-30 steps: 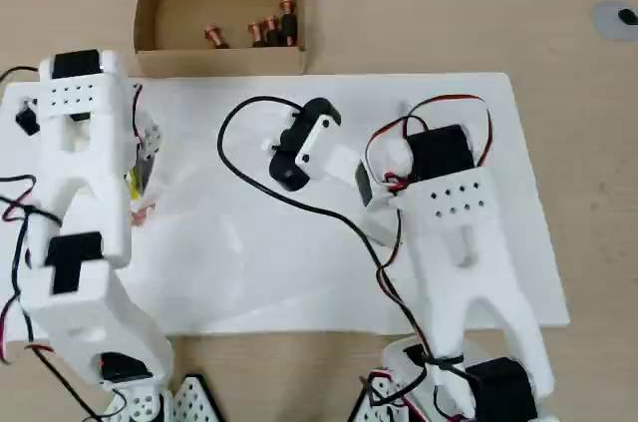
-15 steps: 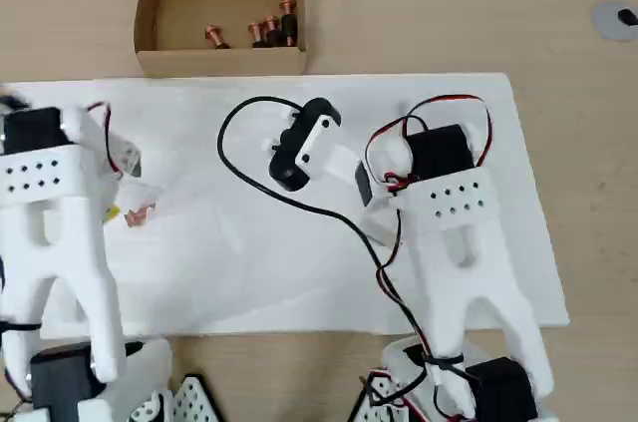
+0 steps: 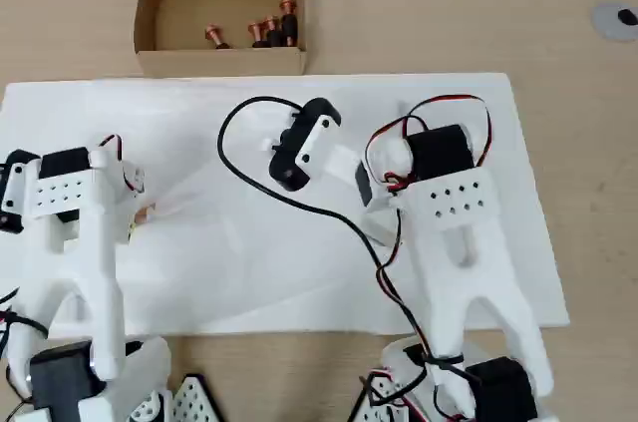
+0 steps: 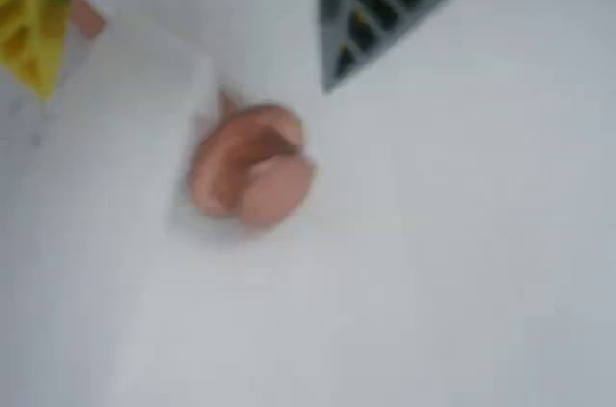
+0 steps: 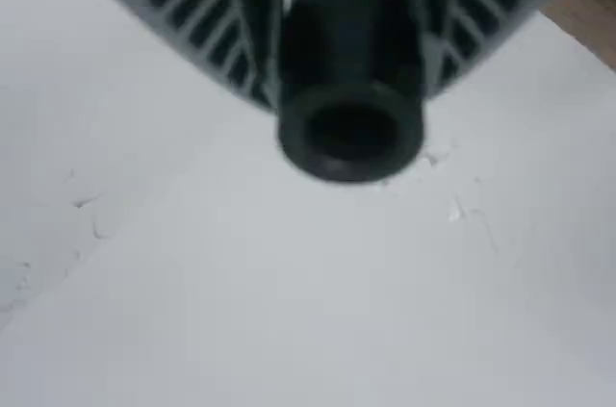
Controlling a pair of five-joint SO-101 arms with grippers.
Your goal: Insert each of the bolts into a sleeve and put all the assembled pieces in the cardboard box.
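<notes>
A copper bolt (image 4: 252, 165) lies on the white sheet (image 3: 249, 262), just ahead of my left gripper (image 4: 183, 88). That gripper is open, and its yellow and grey fingers stand apart from the bolt. In the high view the bolt (image 3: 146, 211) peeks out beside the left gripper (image 3: 133, 205) at the sheet's left side. My right gripper (image 5: 351, 80) is shut on a black sleeve (image 5: 351, 133), whose open end faces the camera just above the sheet. It sits mid-sheet in the high view (image 3: 291, 161). The cardboard box (image 3: 150, 13) at the back holds several assembled copper and black pieces (image 3: 267, 29).
A black cable (image 3: 234, 158) loops over the sheet between the two arms. Bare wooden table (image 3: 578, 143) surrounds the sheet. A small grey disc (image 3: 613, 18) lies at the far right.
My left arm has drawn back from near the box toward the table's front, and its gripper now sits by the bolt. The right arm and sleeve have not moved.
</notes>
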